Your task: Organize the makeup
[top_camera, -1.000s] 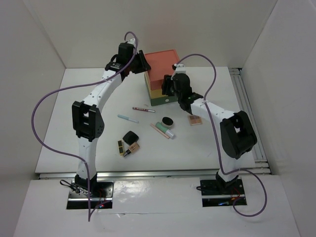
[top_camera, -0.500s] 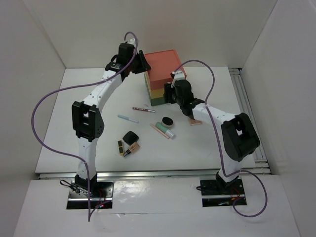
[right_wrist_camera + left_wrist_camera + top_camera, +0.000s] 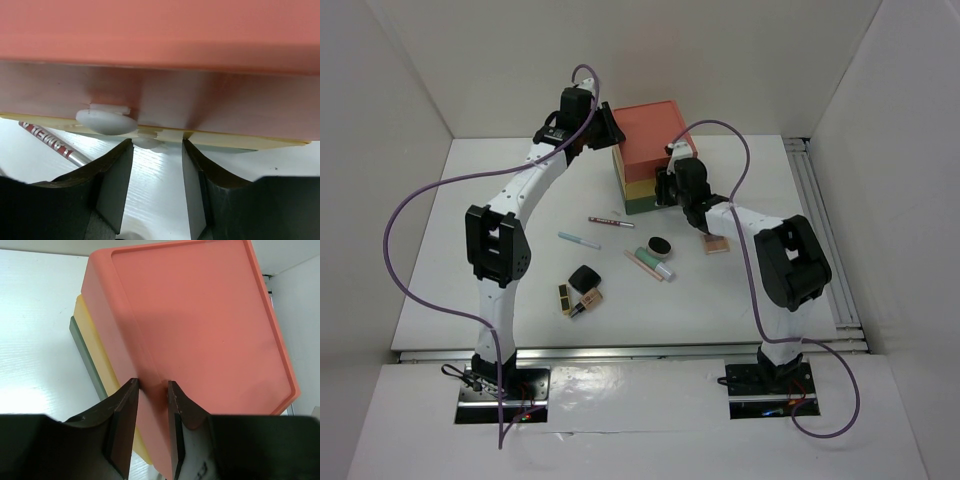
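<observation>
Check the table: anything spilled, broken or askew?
Nothing looks spilled or broken. Loose items such as the red pencil and mint tube lie at mixed angles. One oddity: the drawer box's top white knob sits left of the right gripper's gap, not between its fingers.

Coral-yellow-green drawer box [image 3: 648, 130] upright at the rear; white table [image 3: 440, 280] beneath.

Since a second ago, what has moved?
The right gripper moved down, closing in on the drawer box's front. Its jaws stand open before a white knob, holding nothing. The left gripper at the box's top edge and the makeup stayed put.
</observation>
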`<state>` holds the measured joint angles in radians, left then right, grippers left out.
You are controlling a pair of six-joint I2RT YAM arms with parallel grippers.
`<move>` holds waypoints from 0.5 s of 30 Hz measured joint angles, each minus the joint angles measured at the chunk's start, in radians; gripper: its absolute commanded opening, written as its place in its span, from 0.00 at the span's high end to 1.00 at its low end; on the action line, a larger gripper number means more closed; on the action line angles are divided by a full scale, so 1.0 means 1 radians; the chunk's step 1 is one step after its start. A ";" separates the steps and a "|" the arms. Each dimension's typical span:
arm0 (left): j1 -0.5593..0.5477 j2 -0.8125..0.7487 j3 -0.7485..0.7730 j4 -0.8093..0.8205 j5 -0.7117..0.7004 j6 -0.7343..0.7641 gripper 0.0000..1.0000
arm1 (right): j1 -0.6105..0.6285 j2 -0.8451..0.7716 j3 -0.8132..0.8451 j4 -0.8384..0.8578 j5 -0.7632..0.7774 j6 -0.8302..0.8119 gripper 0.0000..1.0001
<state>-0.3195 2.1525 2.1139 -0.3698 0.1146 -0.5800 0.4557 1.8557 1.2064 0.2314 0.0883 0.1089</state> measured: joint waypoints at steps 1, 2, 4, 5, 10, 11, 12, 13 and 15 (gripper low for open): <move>0.000 0.000 0.000 0.000 0.000 0.000 0.60 | 0.000 0.000 0.000 0.001 -0.003 -0.003 0.55; 0.000 0.000 0.000 0.000 -0.001 -0.001 0.61 | 0.000 0.000 0.000 0.002 -0.007 -0.005 0.55; 0.000 0.000 0.000 0.000 -0.002 0.000 0.61 | 0.000 0.000 0.000 0.008 -0.015 -0.009 0.59; 0.000 -0.001 0.000 -0.001 -0.002 0.000 0.61 | 0.000 0.000 0.000 0.010 -0.021 -0.011 0.62; 0.000 -0.002 0.000 -0.003 -0.006 -0.001 0.61 | 0.000 0.001 0.000 0.014 -0.048 -0.023 0.87; 0.000 -0.002 0.000 -0.003 -0.006 -0.002 0.61 | 0.000 0.001 0.000 0.014 -0.051 -0.023 0.87; 0.000 -0.002 0.000 -0.003 -0.007 -0.002 0.61 | 0.000 0.001 0.000 0.014 -0.055 -0.025 0.89; 0.000 -0.002 0.000 -0.003 -0.007 -0.003 0.61 | 0.000 0.001 0.000 0.014 -0.057 -0.025 0.90; 0.000 -0.002 0.000 -0.003 -0.007 -0.004 0.61 | 0.000 0.001 0.000 0.013 -0.063 -0.026 0.92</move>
<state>-0.3199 2.1509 2.1139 -0.3725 0.1074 -0.5838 0.4553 1.8568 1.2060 0.2443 0.0254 0.0830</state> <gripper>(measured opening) 0.391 0.297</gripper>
